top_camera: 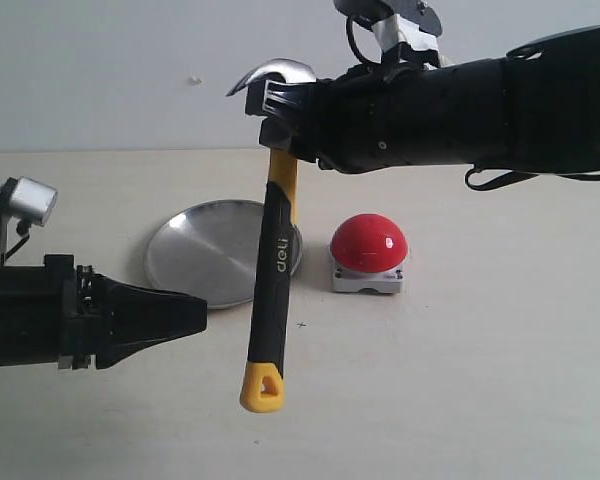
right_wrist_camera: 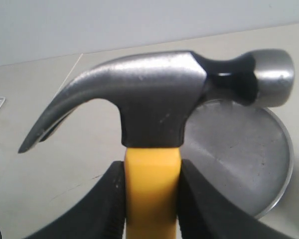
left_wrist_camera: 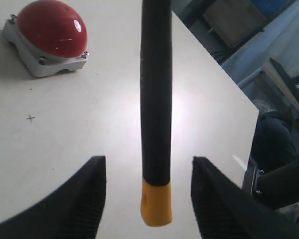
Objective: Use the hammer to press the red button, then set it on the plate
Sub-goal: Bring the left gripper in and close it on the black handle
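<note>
The hammer [top_camera: 273,280] hangs in the air over the table [top_camera: 480,380], head up and yellow looped end down. In the exterior view it crosses in front of the plate's [top_camera: 200,260] right edge, with the button [top_camera: 369,243] just beside it on the right.

The right gripper [right_wrist_camera: 152,199] pinches the yellow neck directly under the head, one finger pressed to each side. The left gripper [left_wrist_camera: 148,167] sits low near the handle's end. Its fingers are about half open, still short of the black grip, and touch nothing.

The hammer's long axis runs close to vertical, the lower end leaning slightly to the left of the exterior view. The curved fork of the head points left. The striking face points right, towards the button's side, though the right arm hides it in that view.

As I judge it, the placing is not yet done, since the hammer touches neither button nor plate. I cannot tell from these views whether the button has been pressed. If not, the head needs bringing down onto the red dome first. How high the yellow end hangs above the table is hard to judge.
</note>
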`<control>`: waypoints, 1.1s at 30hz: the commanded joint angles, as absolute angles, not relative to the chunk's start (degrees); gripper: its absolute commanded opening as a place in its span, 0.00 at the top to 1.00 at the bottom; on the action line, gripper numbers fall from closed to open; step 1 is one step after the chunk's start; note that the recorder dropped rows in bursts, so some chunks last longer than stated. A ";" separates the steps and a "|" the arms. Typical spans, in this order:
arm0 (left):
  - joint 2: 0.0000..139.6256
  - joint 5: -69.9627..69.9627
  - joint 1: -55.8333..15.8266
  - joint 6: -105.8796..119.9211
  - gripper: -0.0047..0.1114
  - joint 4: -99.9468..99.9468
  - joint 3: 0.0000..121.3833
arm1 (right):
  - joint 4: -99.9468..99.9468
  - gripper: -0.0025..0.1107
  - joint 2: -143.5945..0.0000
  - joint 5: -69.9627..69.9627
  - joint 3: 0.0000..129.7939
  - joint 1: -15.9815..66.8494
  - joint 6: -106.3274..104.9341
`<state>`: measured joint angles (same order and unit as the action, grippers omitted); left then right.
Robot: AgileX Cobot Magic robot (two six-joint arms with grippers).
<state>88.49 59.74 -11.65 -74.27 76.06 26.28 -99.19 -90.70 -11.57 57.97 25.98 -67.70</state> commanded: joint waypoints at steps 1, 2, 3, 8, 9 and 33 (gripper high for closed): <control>88.72 60.68 -11.94 -74.92 0.44 76.58 27.02 | -99.95 0.98 -89.98 -11.82 59.26 26.00 -67.56; 88.72 60.33 -12.08 -75.09 0.42 76.58 27.25 | -99.95 0.98 -89.98 -11.82 59.26 26.00 -67.56; 88.72 59.62 -12.46 -75.64 0.40 76.86 27.57 | -99.95 0.98 -89.98 -11.82 59.26 26.00 -67.56; 88.72 52.20 -18.04 -78.10 0.40 77.17 30.79 | -99.95 0.98 -89.98 -11.83 59.26 26.00 -67.40; 88.72 49.70 -19.89 -78.69 0.40 77.29 31.82 | -99.95 0.98 -89.98 -12.05 59.26 26.00 -67.45; 100.60 52.44 -24.05 -81.03 0.40 75.72 40.74 | -99.95 0.98 -89.98 -12.94 59.26 26.00 -66.35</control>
